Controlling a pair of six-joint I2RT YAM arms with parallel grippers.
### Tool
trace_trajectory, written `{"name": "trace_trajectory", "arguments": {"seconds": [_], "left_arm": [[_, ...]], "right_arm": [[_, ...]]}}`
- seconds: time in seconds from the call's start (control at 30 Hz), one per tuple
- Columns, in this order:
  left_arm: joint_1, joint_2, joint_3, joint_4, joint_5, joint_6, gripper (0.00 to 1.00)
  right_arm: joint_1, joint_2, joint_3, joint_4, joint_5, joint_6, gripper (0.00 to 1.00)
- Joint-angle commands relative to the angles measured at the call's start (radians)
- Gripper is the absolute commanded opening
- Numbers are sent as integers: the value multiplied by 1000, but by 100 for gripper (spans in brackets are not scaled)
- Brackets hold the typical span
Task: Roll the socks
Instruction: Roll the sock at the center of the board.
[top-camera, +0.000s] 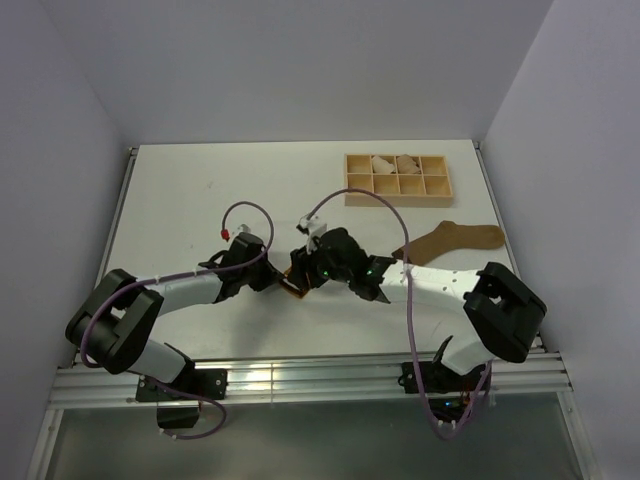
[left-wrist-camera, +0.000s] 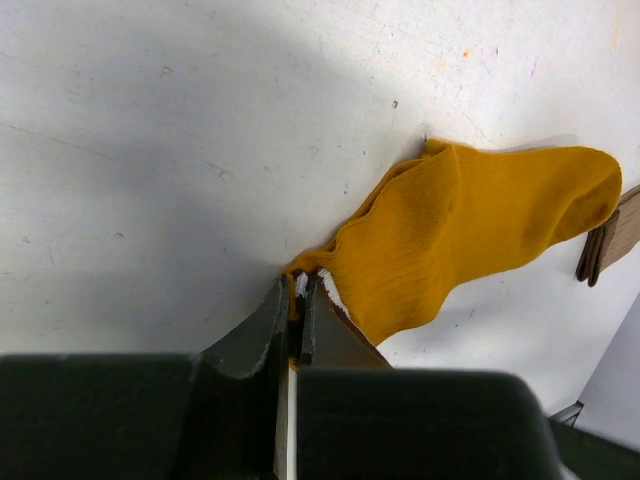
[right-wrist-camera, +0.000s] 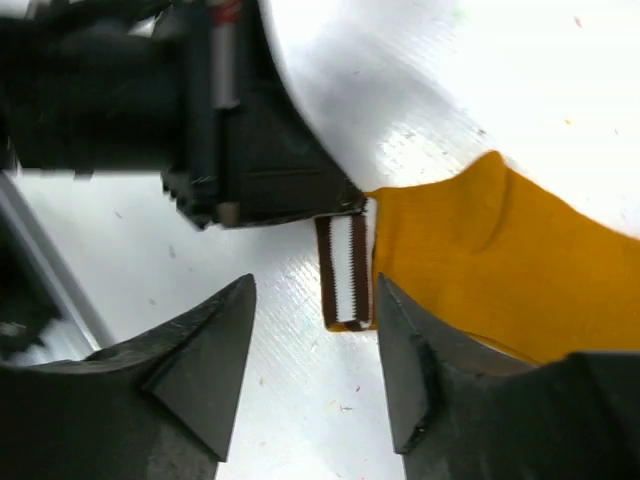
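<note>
left claw (left-wrist-camera: 298, 290) clamped on striped cuff (right-wrist-camera: 347, 270) of mustard sock (left-wrist-camera: 470, 230), right claw (right-wrist-camera: 315, 290) spread apart near it, tan sock (top-camera: 455, 240) by worktop (top-camera: 200, 190) right edge

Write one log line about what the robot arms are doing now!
left gripper: shut on mustard sock | right gripper: open by that sock's cuff | tan sock: lying apart, untouched

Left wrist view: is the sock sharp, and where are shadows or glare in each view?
Left wrist: the sock is sharp; a soft shadow covers the table at left. Right wrist: the table glares white at upper right, and the fingers are dark. Top: even light, with glare on the rail.
</note>
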Motion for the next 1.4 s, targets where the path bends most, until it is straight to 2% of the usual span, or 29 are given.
{"name": "trace_trajectory", "arguments": {"seconds": [0.0,0.17,0.43,0.87,1.1,1.2,1.3,1.37], "left_arm": [[-4,-10,23,-66,-33,42,0],[-4,-5,25,-67,-23,48,0],[-4,-4,29,-66,-16,57,0],[-5,-1,29,-66,-6,61,0],[-5,4,29,-66,0,54,0],[-5,5,28,-64,6,47,0],[-5,2,23,-58,15,36,0],[-5,-2,17,-55,15,25,0]], "right_arm": [[90,1,32,-91,234,-192,60],[202,52,63,-68,360,-297,61],[298,175,135,-71,493,-408,61],[317,322,199,-74,513,-460,61],[323,380,199,-85,530,-449,56],[326,396,195,-86,539,-437,48],[325,414,196,-100,550,-426,28],[325,426,195,-108,550,-416,19]]}}
